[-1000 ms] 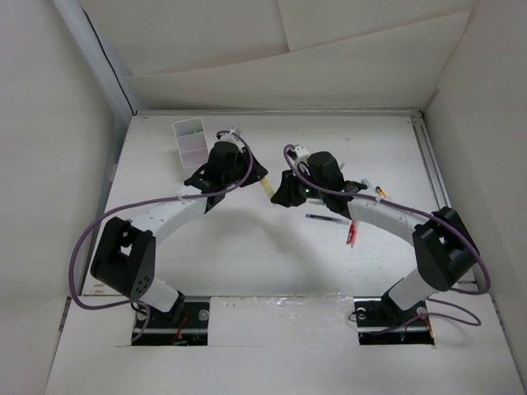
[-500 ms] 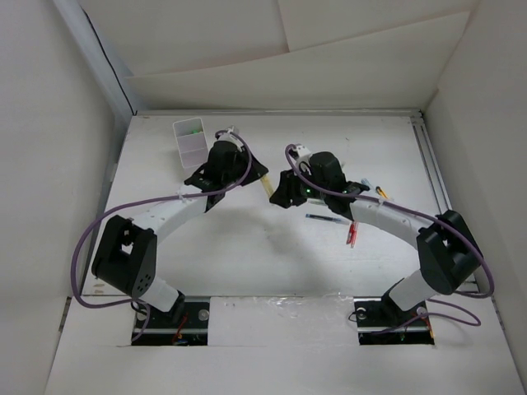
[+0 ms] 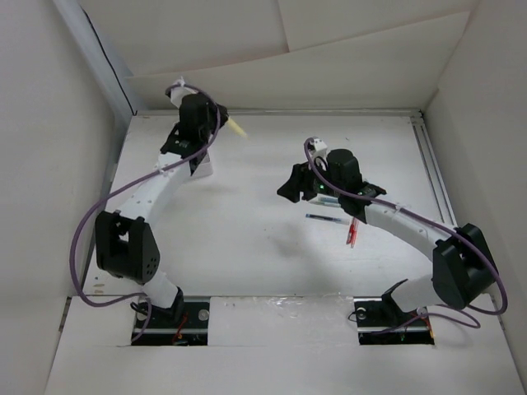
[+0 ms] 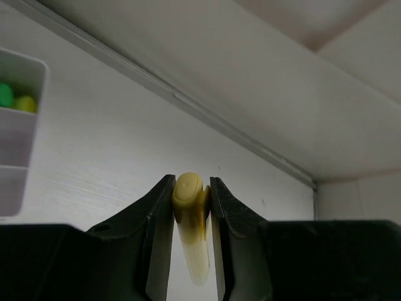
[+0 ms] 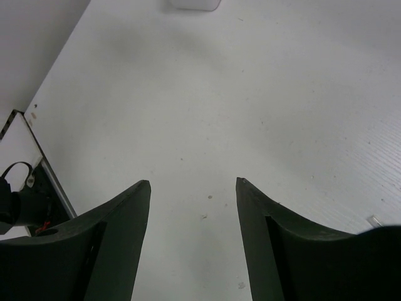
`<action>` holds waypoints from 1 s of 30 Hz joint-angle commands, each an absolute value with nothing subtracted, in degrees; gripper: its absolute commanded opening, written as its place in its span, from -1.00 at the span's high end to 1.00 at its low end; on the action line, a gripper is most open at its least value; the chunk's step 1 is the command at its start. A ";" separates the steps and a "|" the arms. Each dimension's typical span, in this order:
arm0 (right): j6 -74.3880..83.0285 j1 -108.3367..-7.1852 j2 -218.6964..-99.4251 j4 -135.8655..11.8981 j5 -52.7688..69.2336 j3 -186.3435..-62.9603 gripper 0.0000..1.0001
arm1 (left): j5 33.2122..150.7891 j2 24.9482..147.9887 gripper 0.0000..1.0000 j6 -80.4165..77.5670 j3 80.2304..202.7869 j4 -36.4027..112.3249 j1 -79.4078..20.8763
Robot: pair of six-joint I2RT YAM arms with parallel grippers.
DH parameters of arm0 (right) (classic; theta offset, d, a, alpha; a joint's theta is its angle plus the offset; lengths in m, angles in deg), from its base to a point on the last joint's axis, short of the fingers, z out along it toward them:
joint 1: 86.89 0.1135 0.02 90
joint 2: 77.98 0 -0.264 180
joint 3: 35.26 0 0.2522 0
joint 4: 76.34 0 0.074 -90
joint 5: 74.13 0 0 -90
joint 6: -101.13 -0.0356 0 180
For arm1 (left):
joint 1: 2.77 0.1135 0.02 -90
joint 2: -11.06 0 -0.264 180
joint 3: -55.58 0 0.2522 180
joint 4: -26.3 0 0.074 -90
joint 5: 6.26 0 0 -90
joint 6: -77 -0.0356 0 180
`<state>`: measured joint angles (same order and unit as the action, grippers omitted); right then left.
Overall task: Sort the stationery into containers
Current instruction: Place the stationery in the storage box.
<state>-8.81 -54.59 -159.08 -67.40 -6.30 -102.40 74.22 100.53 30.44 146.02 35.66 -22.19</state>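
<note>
Left hand (image 4: 191, 182) pinching yellow piece (image 4: 192, 251), far edge (image 4: 188, 103)

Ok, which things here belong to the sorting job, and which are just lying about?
Job: yellow piece, pinched in left gripper; white box holding green bit and yellow bit; dark blue pen, red pen on table; right gripper, open.
Not the job: purple cables; white walls.

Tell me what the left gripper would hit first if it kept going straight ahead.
Nothing close. The left gripper, shut on the yellow piece, points over bare table toward the far-edge rail, then the wall. The white box lies left of that line. Depth is unclear.
</note>
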 commanded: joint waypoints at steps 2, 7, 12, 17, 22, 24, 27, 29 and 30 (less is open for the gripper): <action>-9.26 -54.63 -157.87 -71.10 -7.25 -101.75 -0.26 | 64.07 107.27 1.00 29.46 157.91 40.49 -16.32; -9.26 -54.63 -157.87 -71.10 -6.80 -101.75 -0.26 | 57.13 115.11 1.00 26.12 168.03 46.65 -9.98; -9.26 -54.63 -157.96 -71.10 -7.42 -101.75 -0.26 | 51.23 121.53 1.00 21.90 175.76 49.82 -6.46; -9.26 -54.63 -159.01 -71.10 -7.94 -101.75 -0.26 | 46.48 122.77 1.00 18.11 175.78 48.07 -6.46; -9.26 -54.63 -159.02 -71.10 -8.65 -102.28 -0.26 | 45.77 124.00 1.00 16.97 175.16 45.43 -6.46; -9.26 -54.63 -159.54 -71.10 -8.65 -102.28 -0.26 | 45.16 124.62 1.00 16.44 175.16 44.82 -6.46; -8.73 -54.63 -159.54 -71.10 -8.65 -102.28 -0.26 | 44.28 125.85 1.00 15.92 175.77 43.94 -6.98; -8.73 -54.63 -159.54 -71.10 -8.12 -102.28 -0.26 | 43.49 127.34 1.00 15.38 176.73 43.93 -6.99; -8.73 -54.63 -159.54 -71.10 -8.12 -102.28 -0.26 | 42.79 128.39 1.00 15.38 177.26 43.93 -7.51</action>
<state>-9.20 -54.59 -159.34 -67.62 -7.48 -101.64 45.76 127.02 17.04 174.09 46.20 -6.73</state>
